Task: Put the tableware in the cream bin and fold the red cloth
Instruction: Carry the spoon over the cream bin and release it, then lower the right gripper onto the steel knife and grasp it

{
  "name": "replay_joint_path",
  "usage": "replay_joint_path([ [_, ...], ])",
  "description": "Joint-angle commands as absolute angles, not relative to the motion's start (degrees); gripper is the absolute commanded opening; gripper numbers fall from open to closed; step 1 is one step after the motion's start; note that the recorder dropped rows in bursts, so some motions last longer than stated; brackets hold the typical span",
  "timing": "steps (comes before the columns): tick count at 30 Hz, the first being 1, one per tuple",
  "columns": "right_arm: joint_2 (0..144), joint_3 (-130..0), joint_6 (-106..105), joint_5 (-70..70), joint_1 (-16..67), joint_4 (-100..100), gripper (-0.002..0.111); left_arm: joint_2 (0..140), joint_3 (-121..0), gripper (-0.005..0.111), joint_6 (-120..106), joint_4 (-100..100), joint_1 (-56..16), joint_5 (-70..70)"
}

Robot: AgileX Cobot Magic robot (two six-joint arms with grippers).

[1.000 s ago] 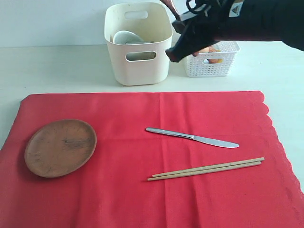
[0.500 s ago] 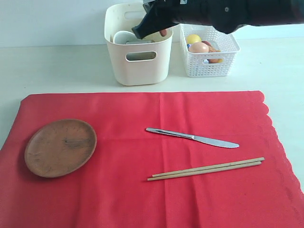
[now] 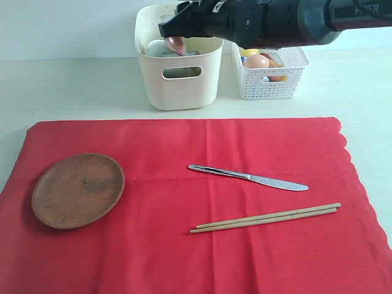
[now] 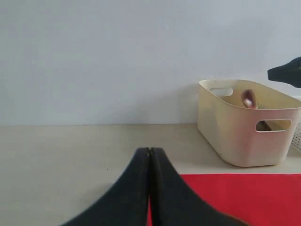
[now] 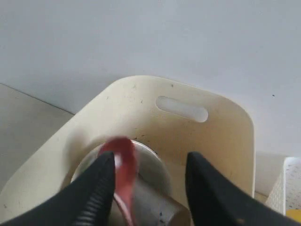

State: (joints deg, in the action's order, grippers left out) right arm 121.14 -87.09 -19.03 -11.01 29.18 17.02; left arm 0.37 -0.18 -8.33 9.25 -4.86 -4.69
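Observation:
My right gripper [image 3: 174, 27] [image 5: 149, 160] hovers over the cream bin [image 3: 177, 86] [image 5: 225, 127] with its jaws open. A blurred reddish-brown wooden spoon [image 5: 124, 174] [image 3: 176, 43] hangs loose beside one finger, above a white bowl [image 3: 156, 48] and a steel cup [image 5: 160, 207] in the bin. On the red cloth [image 3: 184, 141] lie a round wooden plate [image 3: 78, 190] at the left, a silver knife [image 3: 248, 177] in the middle and pale chopsticks [image 3: 266, 217] towards the front right. My left gripper [image 4: 150, 150] is shut and empty, held well above the table.
A white lattice basket [image 3: 272, 79] holding food items stands just right of the cream bin, under my right arm. The cloth covers most of the pale table [image 3: 73, 86]. A bare strip of table runs between the cloth and the bins.
My right arm swung left from above the lattice basket to above the cream bin. Its jaws have opened and the spoon has come loose over the bin.

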Motion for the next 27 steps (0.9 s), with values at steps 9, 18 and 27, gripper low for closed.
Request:
replay_joint_path([
  [9, 116.8, -87.8, -18.0, -5.7, 28.9, 20.0, 0.056, 0.0, 0.0, 0.002, -8.3, 9.5, -5.1, -4.9],
  [18, 106.4, -87.8, -18.0, 14.9, 28.9, 13.4, 0.056, 0.0, 0.0, 0.002, -8.3, 9.5, -5.1, -4.9],
  [27, 97.6, -87.8, -18.0, 38.1, 28.9, 2.7, 0.056, 0.0, 0.0, 0.002, -8.3, 9.5, -5.1, -4.9],
])
